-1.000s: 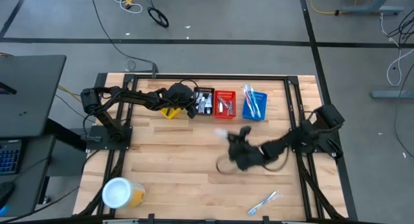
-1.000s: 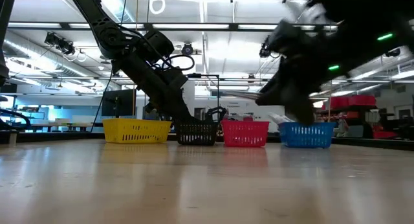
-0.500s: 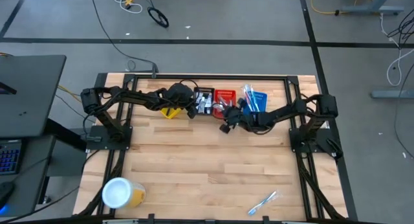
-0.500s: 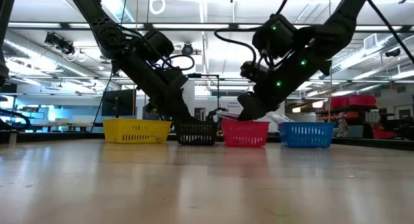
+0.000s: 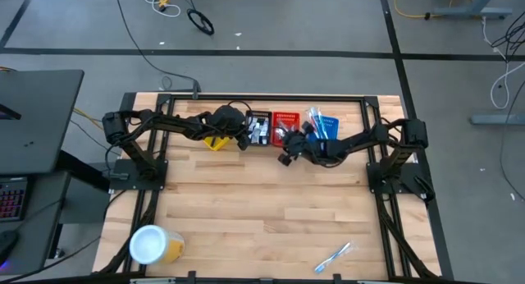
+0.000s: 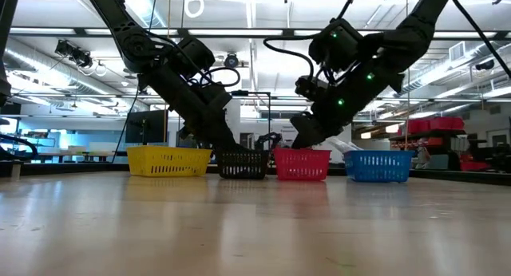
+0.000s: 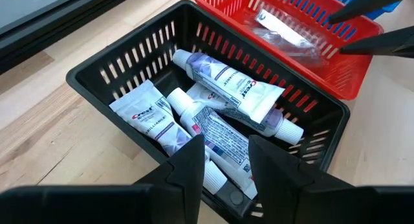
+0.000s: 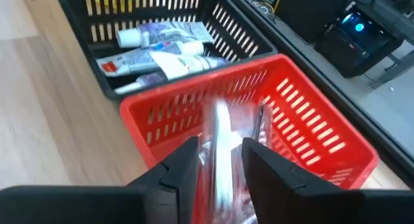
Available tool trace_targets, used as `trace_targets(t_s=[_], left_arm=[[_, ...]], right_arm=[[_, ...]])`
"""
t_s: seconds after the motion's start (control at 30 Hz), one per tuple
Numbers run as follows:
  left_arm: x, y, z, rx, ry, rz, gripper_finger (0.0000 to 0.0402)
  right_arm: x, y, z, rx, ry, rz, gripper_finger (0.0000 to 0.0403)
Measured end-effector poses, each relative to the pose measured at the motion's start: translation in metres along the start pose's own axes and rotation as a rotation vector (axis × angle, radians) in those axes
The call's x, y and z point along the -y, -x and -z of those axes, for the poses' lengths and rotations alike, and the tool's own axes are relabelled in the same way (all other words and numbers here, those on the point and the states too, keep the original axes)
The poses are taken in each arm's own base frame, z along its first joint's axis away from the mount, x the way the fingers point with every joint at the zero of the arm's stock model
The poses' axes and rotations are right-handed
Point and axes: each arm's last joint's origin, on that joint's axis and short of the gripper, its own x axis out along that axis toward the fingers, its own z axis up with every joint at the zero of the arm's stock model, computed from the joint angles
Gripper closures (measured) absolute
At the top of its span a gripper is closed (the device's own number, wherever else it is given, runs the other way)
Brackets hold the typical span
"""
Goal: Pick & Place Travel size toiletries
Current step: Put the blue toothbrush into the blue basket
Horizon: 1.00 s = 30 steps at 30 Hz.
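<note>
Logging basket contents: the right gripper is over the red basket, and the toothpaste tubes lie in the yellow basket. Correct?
Not quite. The toothpaste tubes lie in the black basket, as the left wrist view shows. The right gripper is indeed over the red basket.

The table [image 5: 246,210] is pale wood in glued strips, smooth with a soft sheen. Under the left gripper [image 7: 223,160], whose fingers are dull matt black, a black basket [image 7: 116,68] of slotted, slightly glossy plastic holds white toothpaste tubes [image 7: 229,91] of smooth, satiny plastic with printed labels. Just ahead of the right gripper [image 8: 218,160], also matt black, a red basket [image 8: 304,130] is bright glossy slotted plastic; between that gripper's fingers lies a silvery packet [image 8: 220,136] in shiny clear wrap. Well off from both grippers, the jar [image 5: 152,245] looks like translucent yellow plastic with a matt white lid.
</note>
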Motion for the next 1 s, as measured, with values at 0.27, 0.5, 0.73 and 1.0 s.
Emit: trace_targets(t_s=[0.27,0.5,0.73,1.0], left_arm=[[0.000,0.000,0.000,0.000,0.000,0.000,0.0275],[0.000,0.000,0.000,0.000,0.000,0.000,0.0274],[0.001,0.000,0.000,-0.001,-0.002,0.002,0.0274],[0.001,0.000,0.000,-0.001,-0.003,0.002,0.0274]], right_arm=[[-0.002,0.020,-0.027,-0.035,0.111,-0.022,0.0261],[-0.008,0.087,-0.048,-0.071,0.108,-0.369,0.0261],[-0.026,0.156,-0.031,-0.233,0.202,-0.809,0.0261],[-0.070,0.226,0.010,-0.323,0.353,-1.059,0.0261]])
